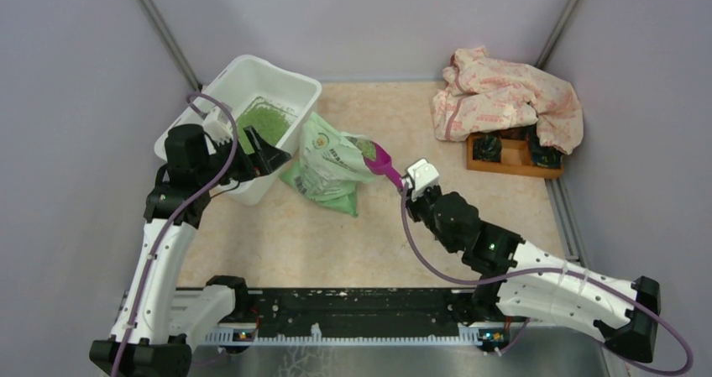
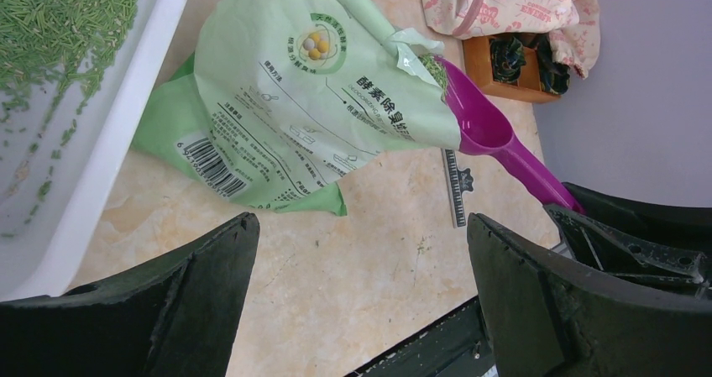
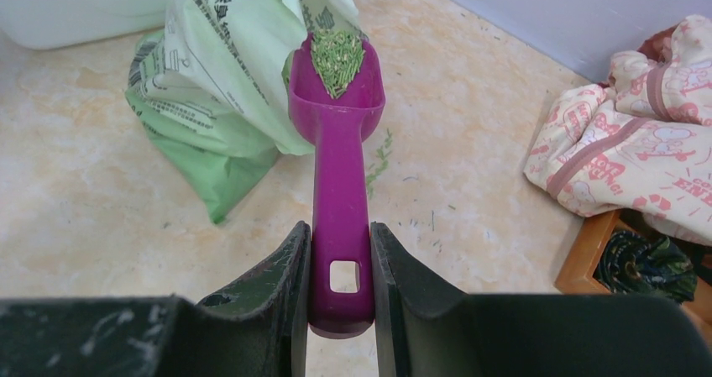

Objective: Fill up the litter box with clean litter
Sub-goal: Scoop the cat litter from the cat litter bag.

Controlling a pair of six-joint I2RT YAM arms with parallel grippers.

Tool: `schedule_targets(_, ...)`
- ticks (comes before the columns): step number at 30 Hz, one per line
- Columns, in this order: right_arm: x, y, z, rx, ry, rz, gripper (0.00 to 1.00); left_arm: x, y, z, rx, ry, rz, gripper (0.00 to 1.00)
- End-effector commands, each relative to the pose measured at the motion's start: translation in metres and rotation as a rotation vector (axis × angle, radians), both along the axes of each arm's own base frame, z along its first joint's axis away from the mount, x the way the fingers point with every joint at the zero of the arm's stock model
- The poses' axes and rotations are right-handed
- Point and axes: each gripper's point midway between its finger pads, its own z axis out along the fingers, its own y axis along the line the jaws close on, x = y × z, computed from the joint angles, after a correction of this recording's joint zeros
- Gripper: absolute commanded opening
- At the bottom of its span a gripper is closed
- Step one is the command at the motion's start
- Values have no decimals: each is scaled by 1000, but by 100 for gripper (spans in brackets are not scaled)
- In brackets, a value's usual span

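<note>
Clamping purple scoop (image 3: 337,125) by its handle in right gripper (image 3: 340,251), bowl level at bag (image 1: 327,167) mouth so pellets don't spill. Empty left gripper (image 2: 357,226) spread wide by litter box (image 1: 252,75); clean litter (image 1: 267,123) patch inside.

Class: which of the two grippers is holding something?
The right gripper, clamped on the handle of the magenta scoop; the left gripper stands open and empty.

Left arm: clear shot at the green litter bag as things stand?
Probably yes. The left end effector is open, with only the litter box's rim between it and the bag. The scoop in the right end effector occupies only the bag's mouth.
</note>
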Motion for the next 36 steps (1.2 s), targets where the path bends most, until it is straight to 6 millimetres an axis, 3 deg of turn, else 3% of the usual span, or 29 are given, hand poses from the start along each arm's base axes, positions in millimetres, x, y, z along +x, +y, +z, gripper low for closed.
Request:
schedule_targets(1,-1,-9,11,42,-38,-73,0,-1,-2,7,-8,-36,-8,99)
schedule_targets(13,-14,-14,15,172,-106,-71,0,1,-1,6,-3,-32,-4,99)
schedule_targets(28,-19,-6,-19,283,-152,-36,0,0,-1,5,2,-31,-2,99)
schedule_targets(36,-24,-5,-4,343,-231,-17,0,-1,0,7,3,-31,1,99)
